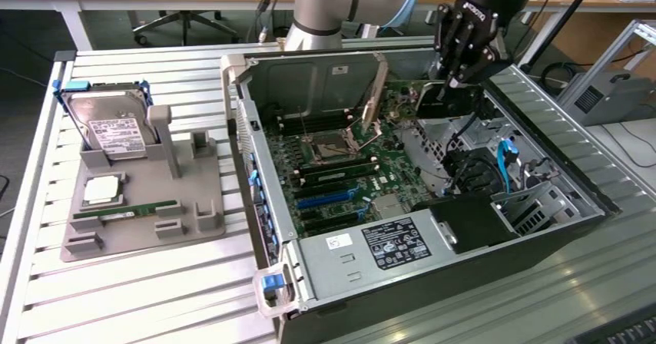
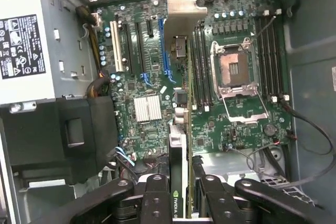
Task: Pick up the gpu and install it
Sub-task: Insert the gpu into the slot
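My gripper (image 1: 456,79) hangs over the far right part of the open computer case (image 1: 558,167), shut on the gpu (image 1: 443,102), which hangs below the fingers just above the motherboard (image 1: 349,167). In the wrist view the gpu (image 2: 178,145) appears edge-on between my two black fingers (image 2: 157,198), its green board and black cooler running away from the camera to the silver bracket (image 2: 181,3). The card is held over the board between the blue expansion slot (image 2: 167,51) and the memory slots (image 2: 202,61), apart from the board as far as I can tell.
The case lies on a slatted metal table (image 1: 154,298). Inside it are a grey power supply (image 1: 395,244), an open CPU socket (image 2: 233,69), cables and a blue-tabbed drive bay (image 1: 502,167). On the exterior view's left, a grey fixture (image 1: 195,206) holds a hard drive (image 1: 113,125) and a memory stick (image 1: 128,210).
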`<state>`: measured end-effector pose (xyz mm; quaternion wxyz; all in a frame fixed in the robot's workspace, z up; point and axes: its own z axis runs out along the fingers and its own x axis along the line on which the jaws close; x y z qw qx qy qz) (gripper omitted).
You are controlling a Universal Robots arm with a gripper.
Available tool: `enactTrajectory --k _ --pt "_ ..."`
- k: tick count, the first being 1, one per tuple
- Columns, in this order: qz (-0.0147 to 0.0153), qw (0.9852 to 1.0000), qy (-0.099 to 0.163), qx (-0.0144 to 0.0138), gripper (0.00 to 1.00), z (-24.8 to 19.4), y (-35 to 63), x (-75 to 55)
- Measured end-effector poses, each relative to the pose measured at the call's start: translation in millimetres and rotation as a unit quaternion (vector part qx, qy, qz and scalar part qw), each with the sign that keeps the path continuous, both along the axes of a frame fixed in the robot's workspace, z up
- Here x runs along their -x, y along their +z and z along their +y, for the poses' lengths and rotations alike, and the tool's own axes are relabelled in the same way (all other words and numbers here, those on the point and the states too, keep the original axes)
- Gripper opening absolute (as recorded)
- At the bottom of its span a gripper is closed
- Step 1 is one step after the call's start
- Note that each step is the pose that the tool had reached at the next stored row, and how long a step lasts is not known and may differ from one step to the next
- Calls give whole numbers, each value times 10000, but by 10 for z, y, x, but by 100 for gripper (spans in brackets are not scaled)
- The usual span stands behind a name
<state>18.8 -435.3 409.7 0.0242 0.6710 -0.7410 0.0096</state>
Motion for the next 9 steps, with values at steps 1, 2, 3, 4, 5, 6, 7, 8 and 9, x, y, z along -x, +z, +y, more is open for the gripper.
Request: enactTrajectory --k 1,2,3,4,5,6,7,8,9 --pt "0 10000 65 16 27 1 -2 0" --pt "0 9999 134 35 27 3 -4 0" --pt "0 9997 227 62 27 4 -7 0" --pt "0 9996 286 79 27 5 -9 0" --pt "0 9994 344 95 27 6 -11 0" --pt "0 9991 412 114 27 7 -13 0" --pt "0 9988 467 130 27 9 -15 0" --pt "0 9985 519 144 27 10 -17 0" --pt "0 9981 586 164 27 11 -19 0"
